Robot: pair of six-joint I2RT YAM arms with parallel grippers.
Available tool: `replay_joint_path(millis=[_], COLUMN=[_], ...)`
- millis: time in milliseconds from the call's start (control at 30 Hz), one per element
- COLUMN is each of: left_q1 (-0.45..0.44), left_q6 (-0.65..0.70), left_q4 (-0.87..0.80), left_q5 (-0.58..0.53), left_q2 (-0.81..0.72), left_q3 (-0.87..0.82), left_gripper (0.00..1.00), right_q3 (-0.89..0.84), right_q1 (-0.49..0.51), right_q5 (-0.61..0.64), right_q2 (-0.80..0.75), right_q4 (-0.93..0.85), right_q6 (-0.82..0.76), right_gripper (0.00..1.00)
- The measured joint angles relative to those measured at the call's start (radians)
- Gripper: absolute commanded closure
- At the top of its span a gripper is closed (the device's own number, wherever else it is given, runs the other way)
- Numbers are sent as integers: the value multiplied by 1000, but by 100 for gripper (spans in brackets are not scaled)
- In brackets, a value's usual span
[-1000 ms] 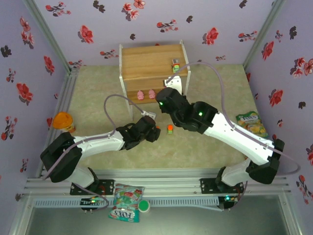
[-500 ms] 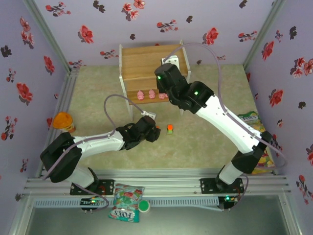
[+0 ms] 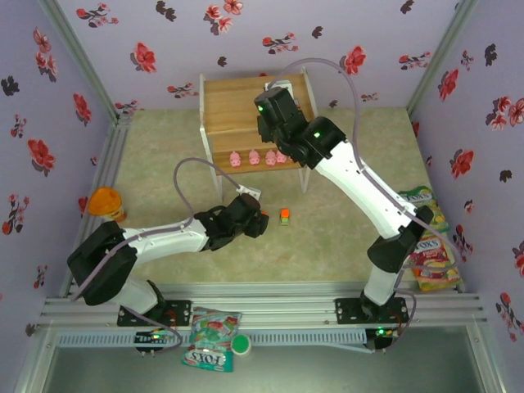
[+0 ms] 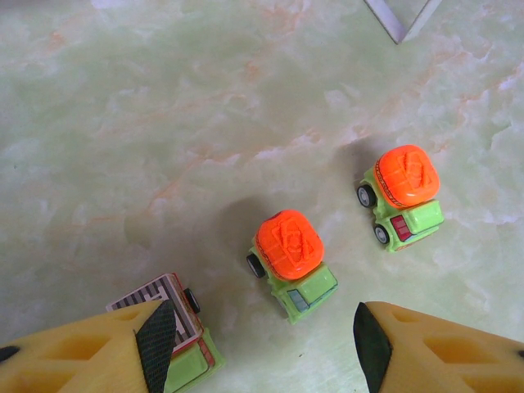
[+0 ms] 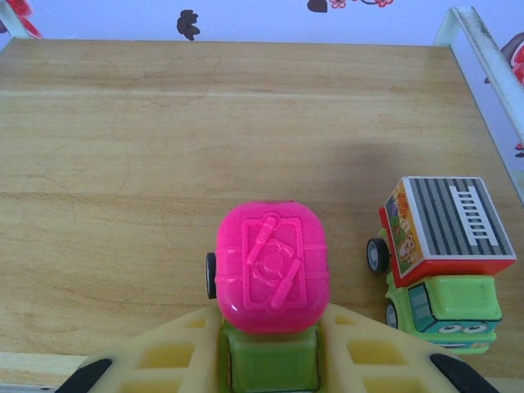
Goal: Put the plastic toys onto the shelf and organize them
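Elbow bent, my left arm lies stretched low across the desk [image 3: 164, 164] from its base, wrist tipped downward. My left pincer [image 4: 258, 336] hangs open above the marbled surface, jaws wide with nothing between them. A striped-roof car [image 4: 176, 303] sits by the left-hand finger [image 4: 98, 352], half hidden behind it. Just ahead of the gap stands one orange-topped car [image 4: 291, 258]; further right, apart from it, a second orange-topped car [image 4: 401, 192]. Moving right: the shelf [image 3: 233, 102] against the far wall, a row of pink pigs [image 3: 254, 157] along its lower board. My right arm reaches long and high from its base, wrist bent over the top board, and my right pincer [image 5: 270, 360] is clamped on a pink-topped car [image 5: 270, 270]. Just right of that, near the frame's corner, a ladder-roof car [image 5: 442, 262] stands on that board.
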Motion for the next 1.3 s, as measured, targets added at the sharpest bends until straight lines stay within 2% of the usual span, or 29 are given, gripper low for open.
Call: replay_joint_path(millis=[633,867,1300], left_q1=[0,0,0], left_q6=[1,1,1], left_q4=[-3,-3,-3], left_q5=[0,0,0], left_q2=[-11,-11,-11], left_q3=[0,0,0], left_gripper=[36,36,36], right_q3=[31,36,50], right_q1=[-39,-47,-47], right_q5=[-23,-32,-45], right_q2=[36,45,45], right_q4=[-34,-32,-35], right_q6=[-24,-26,-33], right_gripper=[70,61,60])
